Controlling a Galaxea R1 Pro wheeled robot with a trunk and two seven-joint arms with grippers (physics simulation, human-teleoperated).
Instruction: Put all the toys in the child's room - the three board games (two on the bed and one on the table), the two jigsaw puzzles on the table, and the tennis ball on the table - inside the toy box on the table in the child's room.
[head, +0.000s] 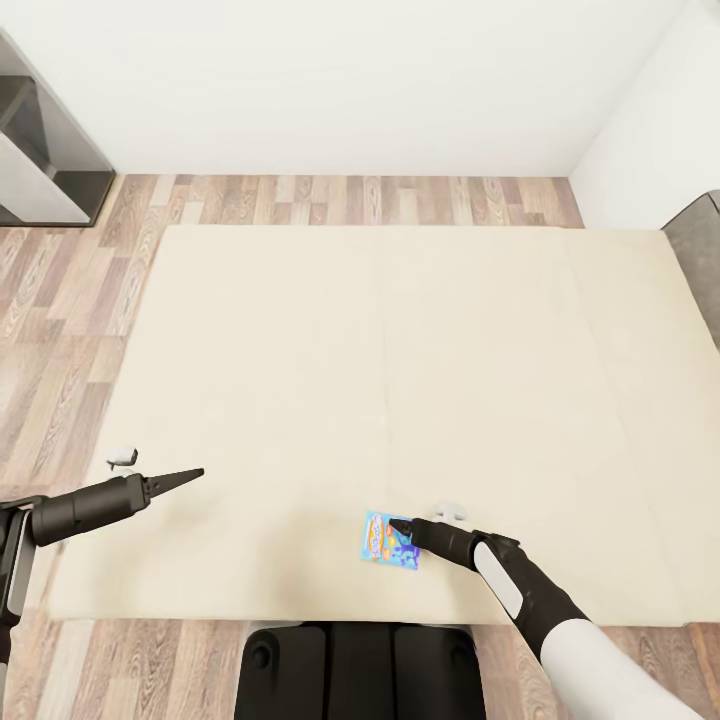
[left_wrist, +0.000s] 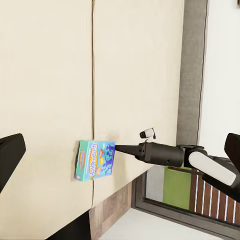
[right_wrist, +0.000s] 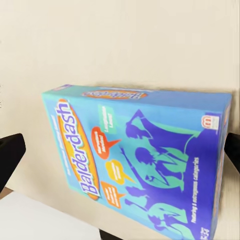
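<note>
A small blue board game (head: 389, 540), a printed "Balderdash" box, lies flat on the cream bed (head: 400, 350) near its front edge. My right gripper (head: 398, 526) is right at the box's top edge, pointing left and down at it. The right wrist view has the board game (right_wrist: 145, 165) close between the two widely spread fingertips (right_wrist: 11, 154), so the gripper is open and not closed on it. The left wrist view shows the board game (left_wrist: 95, 160) with the right gripper (left_wrist: 118, 148) tip against it. My left gripper (head: 185, 476) hovers open over the bed's left part, well away from the box.
Wood-plank floor (head: 60, 300) runs along the left and far sides of the bed. A grey furniture unit (head: 45, 150) stands at the far left against the white wall. The grey padded headboard (head: 697, 250) is at the right. My dark base (head: 360, 670) abuts the bed's front edge.
</note>
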